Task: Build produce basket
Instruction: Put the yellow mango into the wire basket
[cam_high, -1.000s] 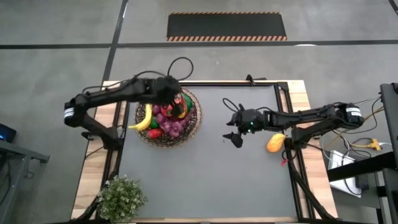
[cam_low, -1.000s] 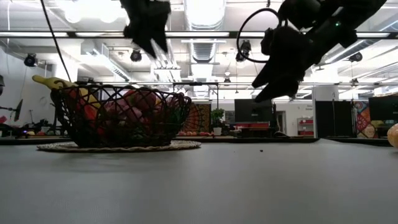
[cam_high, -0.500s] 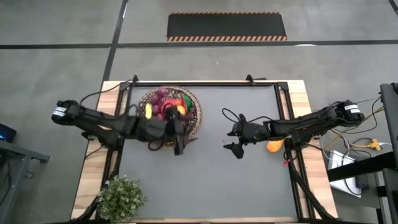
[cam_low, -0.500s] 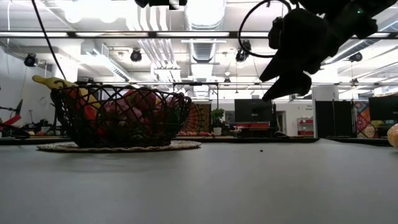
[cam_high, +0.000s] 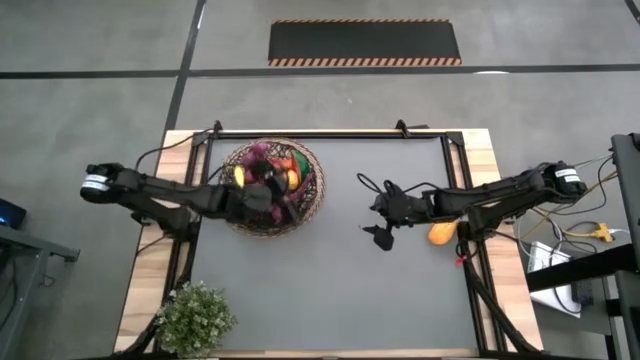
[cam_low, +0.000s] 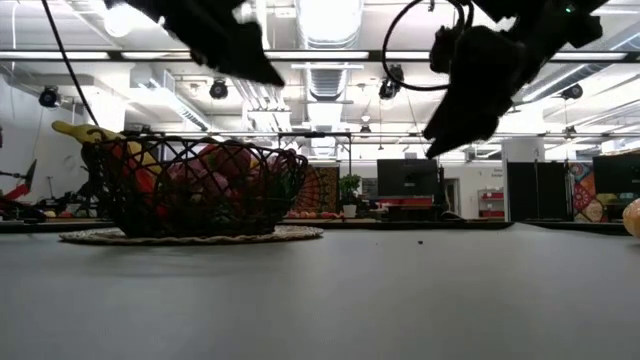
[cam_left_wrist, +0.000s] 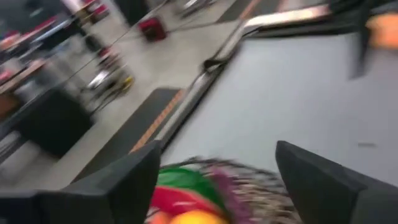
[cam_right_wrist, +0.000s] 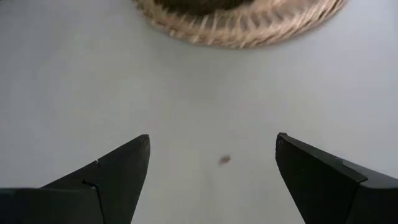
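Note:
The dark wicker basket (cam_high: 310, 200) stands on a round woven mat at the table's far left; it also shows in the low view (cam_low: 195, 190). It holds produce: a yellow banana (cam_high: 239, 177), purple grapes (cam_high: 262, 152) and red, orange and green pieces (cam_high: 296, 165). My left gripper (cam_high: 272, 200) hangs open and empty above the basket; its wrist view (cam_left_wrist: 217, 177) looks over the produce. My right gripper (cam_high: 380, 237) is open and empty above the table's middle, right of the basket; its wrist view (cam_right_wrist: 211, 180) shows bare table. An orange-yellow fruit (cam_high: 443, 233) lies at the table's right edge.
A small green potted plant (cam_high: 195, 315) stands at the table's near left corner. The grey table top (cam_high: 330, 300) stretches between the basket and the right edge. The mat's rim (cam_right_wrist: 236, 28) shows ahead of my right gripper.
My left gripper has swung from above the basket's far side out past its near right rim, then drawn back toward the table's left over the basket, staying open. The basket and produce have kept still.

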